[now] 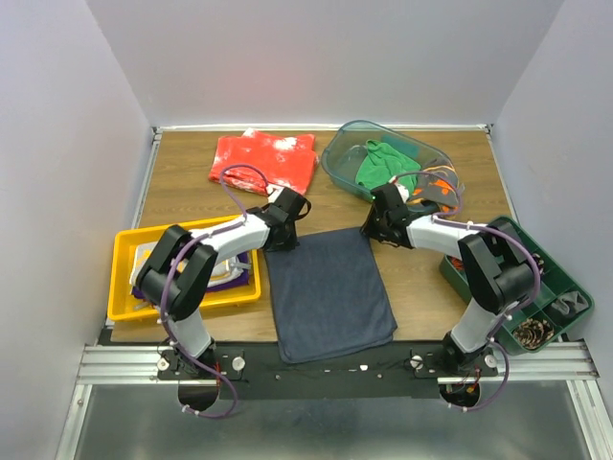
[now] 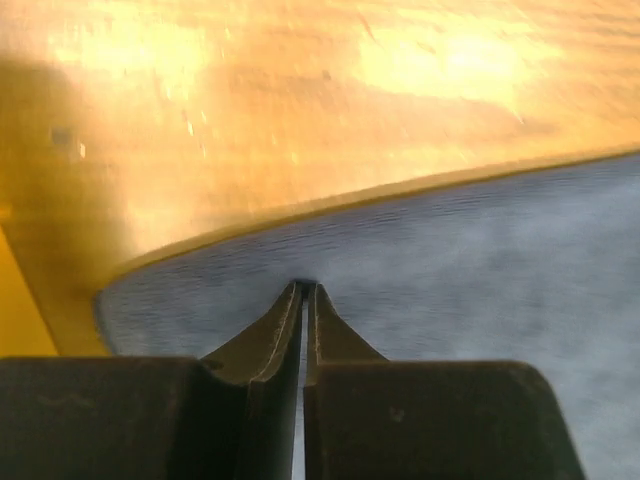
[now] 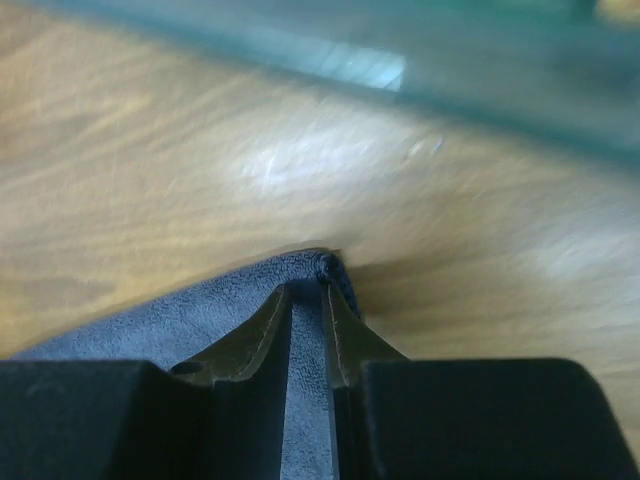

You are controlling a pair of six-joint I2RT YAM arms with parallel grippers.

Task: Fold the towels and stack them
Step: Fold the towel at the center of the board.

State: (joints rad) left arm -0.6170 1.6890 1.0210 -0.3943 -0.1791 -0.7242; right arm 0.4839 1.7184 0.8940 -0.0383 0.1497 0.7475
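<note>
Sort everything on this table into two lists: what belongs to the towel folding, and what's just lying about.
Job: dark towel, left gripper and right gripper at its far corners; green towel and grey-and-orange towel in the clear bin; towels in the yellow tray.
Lying about: red speckled cloth; green parts tray.

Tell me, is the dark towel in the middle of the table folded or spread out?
Spread out. The dark towel lies flat as one smooth rectangle; no fold line shows.
</note>
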